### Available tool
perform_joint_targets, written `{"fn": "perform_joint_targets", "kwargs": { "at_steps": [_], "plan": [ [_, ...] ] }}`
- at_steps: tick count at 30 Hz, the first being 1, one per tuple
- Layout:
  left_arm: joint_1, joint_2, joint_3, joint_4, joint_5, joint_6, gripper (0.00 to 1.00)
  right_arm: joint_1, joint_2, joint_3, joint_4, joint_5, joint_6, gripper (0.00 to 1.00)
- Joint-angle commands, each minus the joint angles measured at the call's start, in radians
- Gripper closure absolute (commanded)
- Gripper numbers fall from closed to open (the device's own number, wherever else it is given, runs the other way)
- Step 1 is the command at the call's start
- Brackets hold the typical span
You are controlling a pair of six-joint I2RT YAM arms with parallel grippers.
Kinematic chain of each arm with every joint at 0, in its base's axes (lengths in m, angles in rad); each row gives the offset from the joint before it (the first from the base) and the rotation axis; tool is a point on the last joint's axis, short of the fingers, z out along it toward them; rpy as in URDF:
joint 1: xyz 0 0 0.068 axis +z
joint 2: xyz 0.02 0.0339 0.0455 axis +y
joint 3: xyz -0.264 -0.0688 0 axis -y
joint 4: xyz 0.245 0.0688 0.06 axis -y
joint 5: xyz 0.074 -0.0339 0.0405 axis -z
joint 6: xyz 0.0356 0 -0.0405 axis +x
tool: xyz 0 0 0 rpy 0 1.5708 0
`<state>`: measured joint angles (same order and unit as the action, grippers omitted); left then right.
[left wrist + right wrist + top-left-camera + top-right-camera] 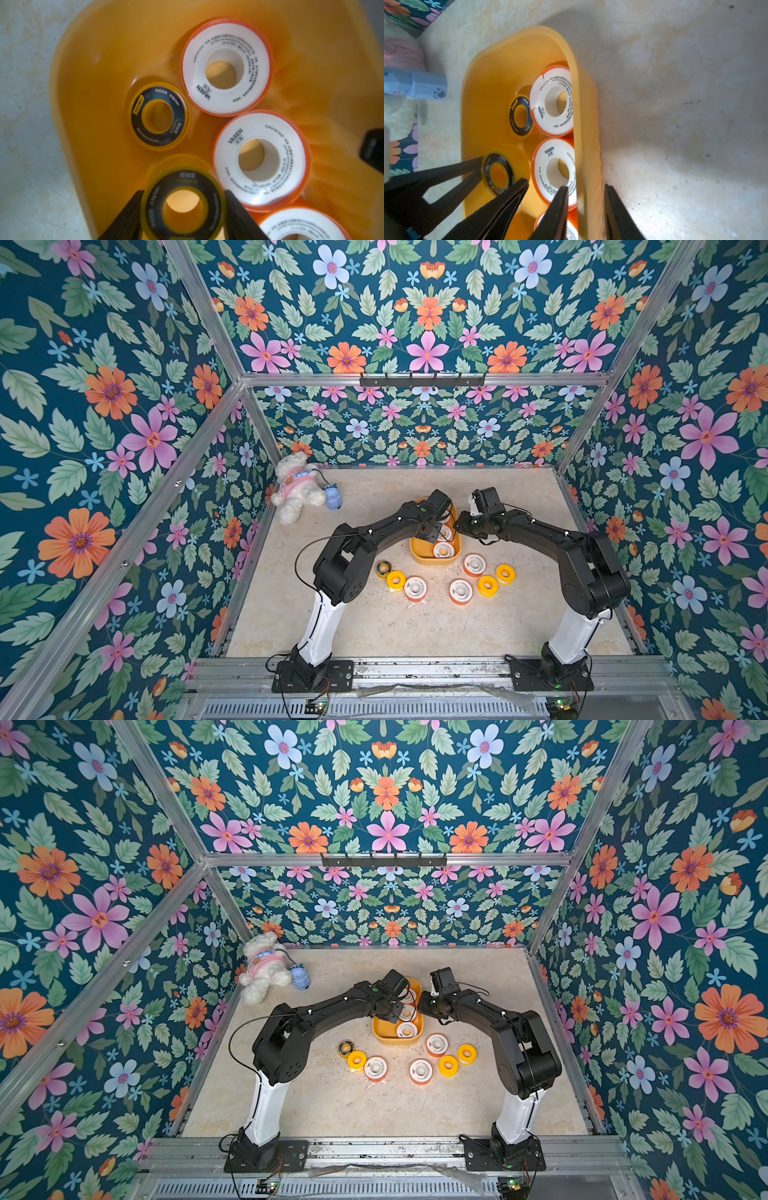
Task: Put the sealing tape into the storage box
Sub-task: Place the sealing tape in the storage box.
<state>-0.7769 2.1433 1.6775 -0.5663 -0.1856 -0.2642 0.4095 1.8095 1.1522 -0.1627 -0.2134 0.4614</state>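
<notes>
The yellow storage box (pixel 419 549) lies mid-table. Inside it, flat, are three white-faced, orange-rimmed spools of sealing tape (pixel 226 66) and a small black-and-yellow one (pixel 160 116). My left gripper (pixel 184 193) hangs over the box's floor (pixel 99 62), shut on a second black-and-yellow spool (pixel 153 207) across its rim. This spool (pixel 488 166) also shows in the right wrist view. My right gripper (pixel 586 186) straddles the box's long wall (pixel 579 124), one finger inside and one outside, open around it. Several more spools (pixel 415 588) lie loose in front of the box.
A white plush toy (pixel 297 485) with a small blue gadget (pixel 332 497) lies at the far left corner. Patterned walls and aluminium rails enclose the table. The loose spools form an arc between the two arms, near the box's front end.
</notes>
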Motion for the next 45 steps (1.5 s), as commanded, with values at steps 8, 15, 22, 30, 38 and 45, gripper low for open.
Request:
{"fn": "perform_joint_targets", "kwargs": {
  "at_steps": [8,15,22,30,38,45],
  "plan": [
    [0.002,0.018,0.014,-0.033,-0.005,-0.003,0.42,-0.002,0.006,0.012,-0.014,-0.005,-0.009,0.65],
    [0.001,0.003,0.009,-0.037,-0.021,-0.009,0.42,-0.001,0.011,0.018,-0.018,-0.007,-0.011,0.65],
    [0.001,-0.025,-0.012,-0.035,-0.054,-0.018,0.42,-0.002,0.013,0.018,-0.018,-0.008,-0.012,0.65],
    [0.002,-0.038,-0.035,-0.023,-0.055,-0.024,0.42,-0.002,0.017,0.016,-0.017,-0.014,-0.01,0.66],
    [0.002,-0.018,-0.035,-0.021,-0.047,-0.028,0.4,-0.001,0.022,0.017,-0.016,-0.027,-0.012,0.71],
    [0.002,-0.016,-0.036,-0.017,-0.046,-0.032,0.35,-0.002,0.024,0.018,-0.016,-0.032,-0.01,0.74]
  ]
}}
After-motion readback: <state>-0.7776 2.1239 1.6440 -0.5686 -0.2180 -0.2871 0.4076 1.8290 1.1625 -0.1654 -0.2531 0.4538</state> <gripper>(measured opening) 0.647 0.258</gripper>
